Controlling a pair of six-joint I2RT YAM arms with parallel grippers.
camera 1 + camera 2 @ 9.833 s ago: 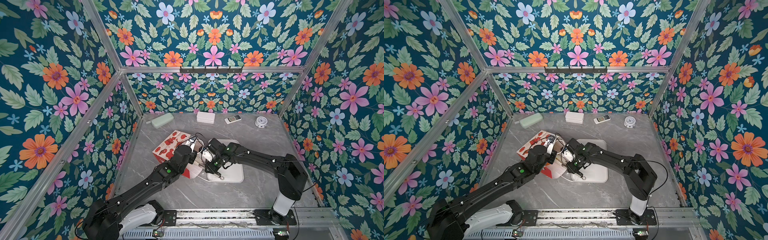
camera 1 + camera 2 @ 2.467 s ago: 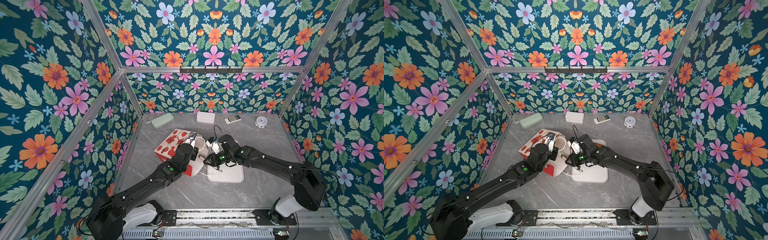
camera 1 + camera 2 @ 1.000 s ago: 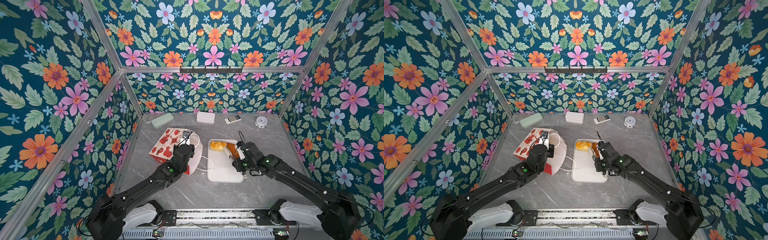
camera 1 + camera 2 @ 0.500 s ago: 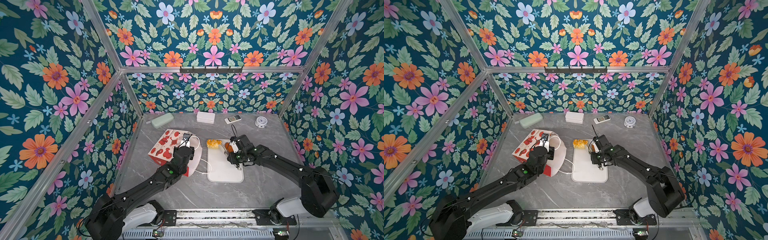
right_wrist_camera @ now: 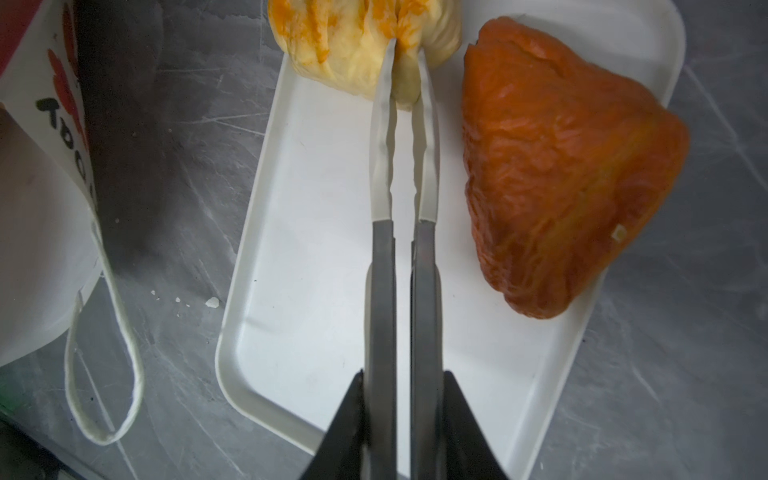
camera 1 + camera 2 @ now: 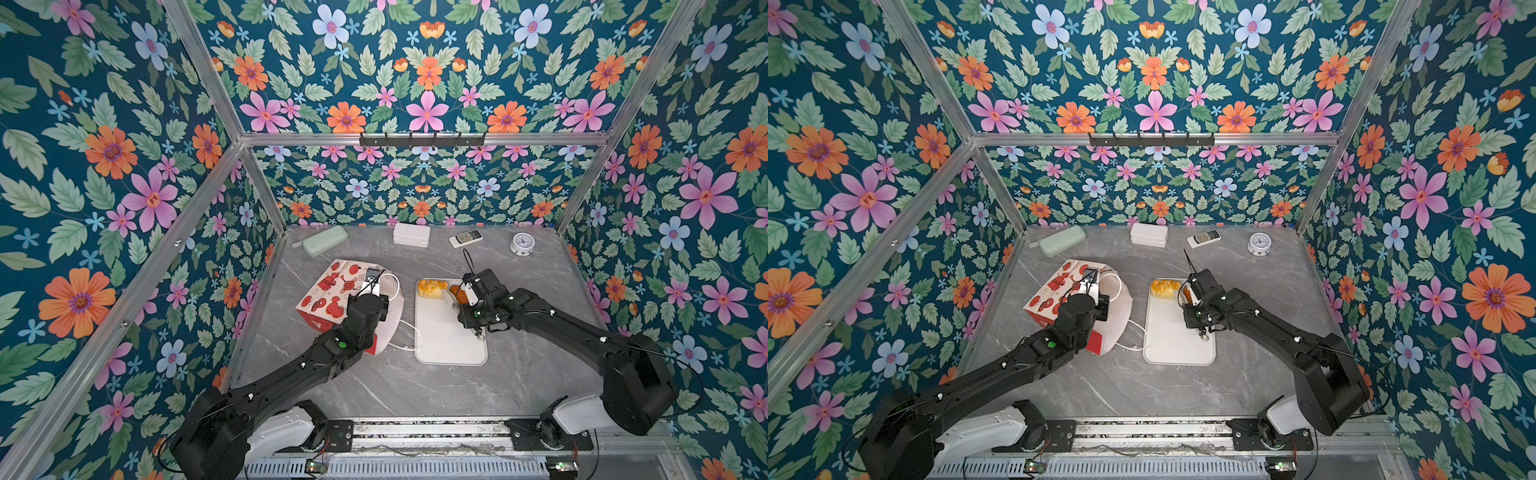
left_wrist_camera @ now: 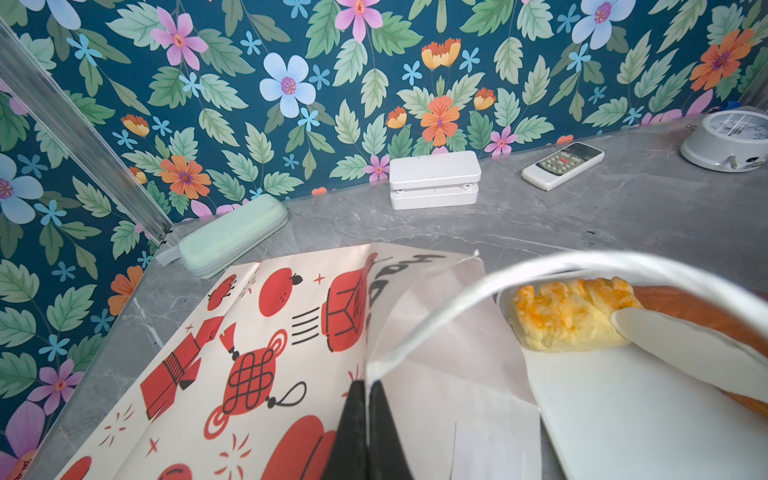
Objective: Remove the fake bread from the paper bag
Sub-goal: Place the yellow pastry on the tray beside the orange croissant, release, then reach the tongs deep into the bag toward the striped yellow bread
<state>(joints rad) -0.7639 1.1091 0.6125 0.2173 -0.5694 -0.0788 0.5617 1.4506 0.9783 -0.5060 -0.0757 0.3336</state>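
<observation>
On the left of the grey table, the paper bag lies on its side, its red prints facing up and its mouth turned toward the middle. The left gripper is clenched on the upper rim of that mouth, right where a white cord handle is fixed, and holds the opening up. A second cord loop trails on the table between the bag and the white tray. What the bag still holds is hidden.

Two pieces of the fake bread lie at the far end of the tray, side by side: a pale yellow pastry at the corner nearer the bag, and to its right an orange triangular turnover. The right gripper hovers over the tray between them. Its jaws are closed on a pair of tongs, the tongs' tips over the yellow pastry's edge.

Along the back wall stand a green case, a white box, a remote and a small clock.
</observation>
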